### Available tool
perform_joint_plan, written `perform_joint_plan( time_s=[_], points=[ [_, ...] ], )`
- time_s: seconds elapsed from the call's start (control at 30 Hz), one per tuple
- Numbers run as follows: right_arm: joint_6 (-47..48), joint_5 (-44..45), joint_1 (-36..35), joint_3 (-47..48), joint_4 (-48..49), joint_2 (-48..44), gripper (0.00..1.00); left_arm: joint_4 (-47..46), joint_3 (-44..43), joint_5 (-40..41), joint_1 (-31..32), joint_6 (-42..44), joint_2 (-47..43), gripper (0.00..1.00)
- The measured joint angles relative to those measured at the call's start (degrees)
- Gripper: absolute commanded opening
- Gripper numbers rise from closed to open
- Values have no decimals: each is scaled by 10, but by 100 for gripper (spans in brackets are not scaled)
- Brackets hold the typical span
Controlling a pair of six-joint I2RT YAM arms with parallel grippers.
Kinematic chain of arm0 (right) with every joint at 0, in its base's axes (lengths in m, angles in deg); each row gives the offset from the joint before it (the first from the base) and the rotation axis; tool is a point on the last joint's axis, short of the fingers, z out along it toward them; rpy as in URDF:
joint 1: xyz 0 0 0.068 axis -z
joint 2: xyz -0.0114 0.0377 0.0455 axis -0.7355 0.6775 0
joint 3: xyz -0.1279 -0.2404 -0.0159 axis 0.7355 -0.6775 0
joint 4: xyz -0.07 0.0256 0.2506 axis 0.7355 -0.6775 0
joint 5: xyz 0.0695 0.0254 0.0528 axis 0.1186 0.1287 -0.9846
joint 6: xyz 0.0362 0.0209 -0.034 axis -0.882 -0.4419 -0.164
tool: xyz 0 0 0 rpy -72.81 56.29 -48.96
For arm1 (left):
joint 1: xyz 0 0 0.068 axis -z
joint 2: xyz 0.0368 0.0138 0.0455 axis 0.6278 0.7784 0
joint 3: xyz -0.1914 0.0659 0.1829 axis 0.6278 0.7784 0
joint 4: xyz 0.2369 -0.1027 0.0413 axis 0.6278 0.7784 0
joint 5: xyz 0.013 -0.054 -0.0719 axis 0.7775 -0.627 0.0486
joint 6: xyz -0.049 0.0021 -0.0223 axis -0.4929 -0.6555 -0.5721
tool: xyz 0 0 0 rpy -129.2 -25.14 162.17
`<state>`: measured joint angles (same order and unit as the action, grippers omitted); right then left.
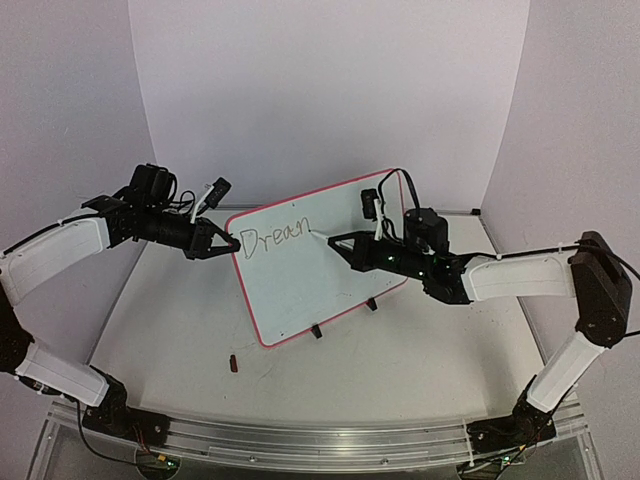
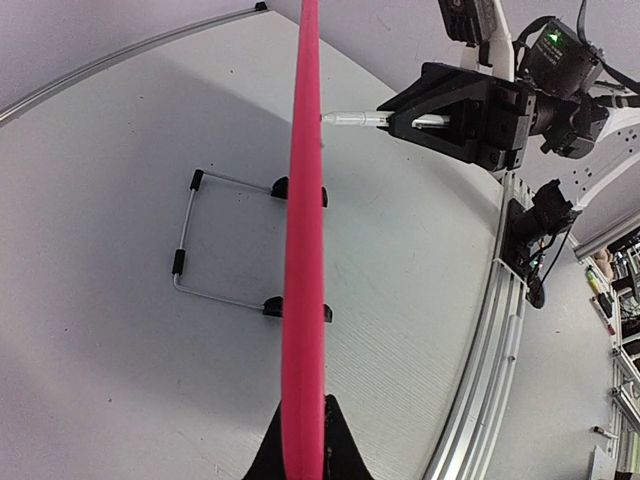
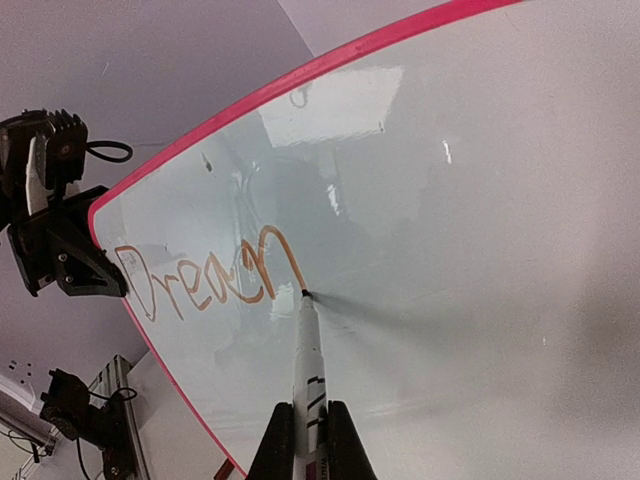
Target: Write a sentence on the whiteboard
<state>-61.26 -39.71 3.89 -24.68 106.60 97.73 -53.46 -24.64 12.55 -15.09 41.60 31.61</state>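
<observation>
The whiteboard [image 1: 320, 285], glossy white with a thin red frame, stands tilted on small black feet at mid-table. My left gripper [image 1: 232, 241] is shut on its left edge; the left wrist view shows the red frame [image 2: 303, 200] edge-on between the fingers of the left gripper [image 2: 305, 400]. My right gripper [image 3: 311, 408] is shut on a white marker [image 3: 308, 345] whose tip touches the board. The sentence [image 3: 210, 280] reads "Drean", and the tip rests at the end of the last stroke. From above, the writing [image 1: 277, 238] runs along the board's upper left, with the right gripper [image 1: 335, 242] just beside it.
A small dark red cap [image 1: 233, 363] lies on the table in front of the board. A wire stand [image 2: 185, 250] props the board from behind. An aluminium rail [image 1: 320, 440] runs along the near edge. Pale walls enclose the back and sides.
</observation>
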Motion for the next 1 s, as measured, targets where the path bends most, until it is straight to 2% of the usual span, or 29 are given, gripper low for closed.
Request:
perform_joint_plan(
  time_s=[1.0],
  points=[
    [-6,36,0,10,31,0,0,0,0,-4,0,2,1,0]
  ],
)
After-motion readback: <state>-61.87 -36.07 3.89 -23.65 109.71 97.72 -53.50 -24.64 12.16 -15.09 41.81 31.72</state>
